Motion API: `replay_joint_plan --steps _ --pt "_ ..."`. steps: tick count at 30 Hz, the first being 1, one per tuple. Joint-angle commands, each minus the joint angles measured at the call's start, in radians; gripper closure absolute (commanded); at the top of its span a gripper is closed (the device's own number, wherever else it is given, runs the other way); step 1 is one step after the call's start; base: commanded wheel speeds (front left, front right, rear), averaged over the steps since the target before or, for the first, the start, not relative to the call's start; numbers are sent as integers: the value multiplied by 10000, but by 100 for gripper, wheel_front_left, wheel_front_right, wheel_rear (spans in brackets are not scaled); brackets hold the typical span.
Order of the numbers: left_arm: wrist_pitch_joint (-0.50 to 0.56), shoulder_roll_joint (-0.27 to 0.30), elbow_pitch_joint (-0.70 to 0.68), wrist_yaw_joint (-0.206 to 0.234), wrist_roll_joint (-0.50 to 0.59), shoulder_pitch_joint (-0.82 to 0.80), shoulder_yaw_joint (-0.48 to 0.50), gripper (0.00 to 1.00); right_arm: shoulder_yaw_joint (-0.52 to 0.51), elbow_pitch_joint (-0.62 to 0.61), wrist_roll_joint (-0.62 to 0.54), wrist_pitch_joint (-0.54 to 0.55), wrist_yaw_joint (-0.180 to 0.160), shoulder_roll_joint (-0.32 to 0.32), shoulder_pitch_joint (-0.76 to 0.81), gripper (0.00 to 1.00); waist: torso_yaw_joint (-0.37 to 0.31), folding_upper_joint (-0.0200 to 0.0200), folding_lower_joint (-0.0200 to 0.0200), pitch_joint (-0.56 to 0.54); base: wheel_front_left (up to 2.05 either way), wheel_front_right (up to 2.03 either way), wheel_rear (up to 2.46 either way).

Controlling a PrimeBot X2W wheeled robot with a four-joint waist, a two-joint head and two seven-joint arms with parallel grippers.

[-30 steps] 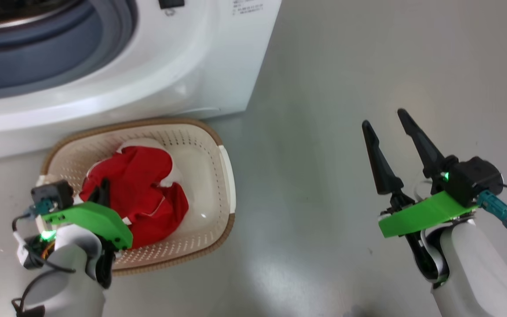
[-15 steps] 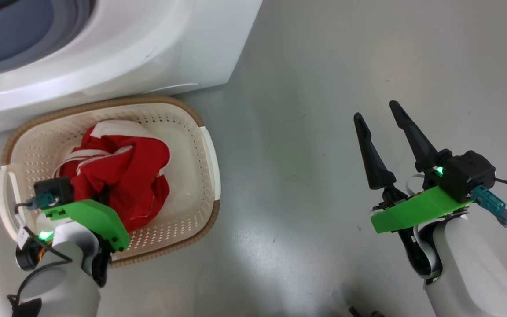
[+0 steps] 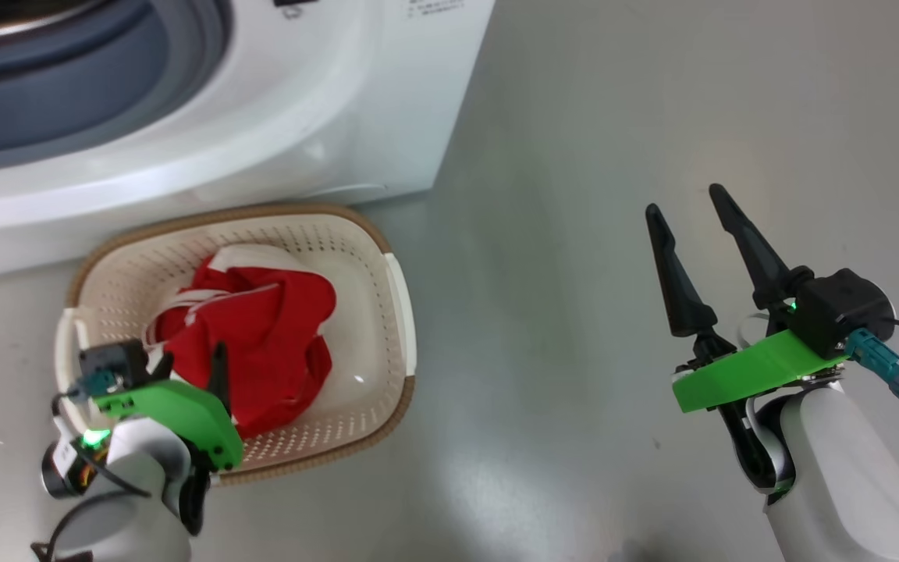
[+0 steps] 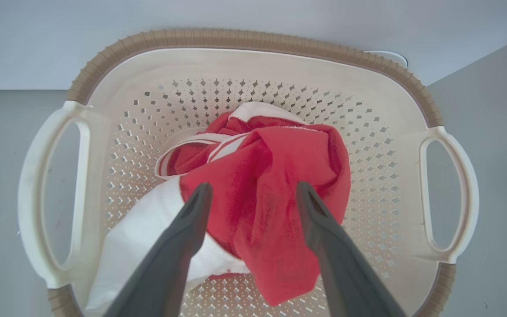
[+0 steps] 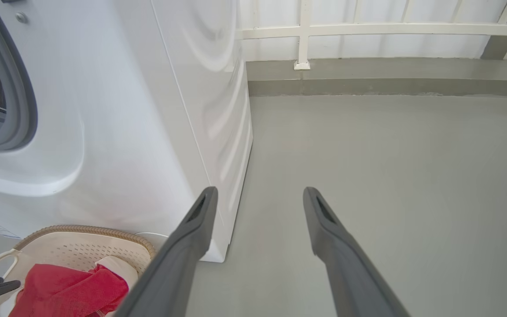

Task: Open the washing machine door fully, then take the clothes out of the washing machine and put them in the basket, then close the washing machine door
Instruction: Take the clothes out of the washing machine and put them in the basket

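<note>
Since a second earlier, my left end effector (image 4: 253, 187) had gone from pinched on the clothes (image 4: 275, 176) to fingers spread, straddling the heap without gripping it. The clothes lay bunched inside the basket (image 4: 244, 37), on the floor just before the washing machine (image 3: 340, 117). My right end effector (image 3: 684, 199) hung open and empty, well apart. Assessment: deposit step complete; the next move called for lifting the left arm clear of the fabric, then returning to the machine. The heap showed no clear long axis. The basket opened upward, its long axis running handle to handle along the machine's front.
</note>
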Motion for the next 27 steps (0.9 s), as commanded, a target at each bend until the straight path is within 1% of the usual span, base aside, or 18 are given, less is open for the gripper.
replay_joint_plan --steps 1,3,5,9,11,12,20,27 --pt "-173 281 -213 44 110 575 134 0 56 -112 -227 -63 63 -69 274 0 380 0 -1 -589 0 0 0" --pt "-216 311 -544 127 212 738 101 0 -12 -70 -324 -63 63 -54 333 0 509 0 -1 -839 0 0 0" --pt "-225 405 -1408 376 423 1005 133 0 -64 -37 -366 -63 63 -43 395 0 636 0 -1 -1082 0 0 0" --pt "-230 333 -2980 538 641 1849 476 0 -60 50 -342 -63 63 -45 562 0 831 0 -1 -1627 0 0 0" --pt "-230 279 -3669 517 774 2255 654 0 -28 111 -323 -63 63 -76 661 0 899 0 -1 -1915 0 0 0" --pt "-230 279 -3669 517 774 2255 654 0 -28 111 -323 -63 63 -76 661 0 899 0 -1 -1915 0 0 0" --pt "-232 2 -5623 413 1151 3553 1438 0 -2 230 -224 -63 63 -265 1119 0 1058 0 -1 -3101 0 0 0" --pt "-232 -132 -7015 196 1566 4521 1923 0 -49 283 -206 -63 63 -329 1486 0 1082 0 -1 -3984 0 0 0"
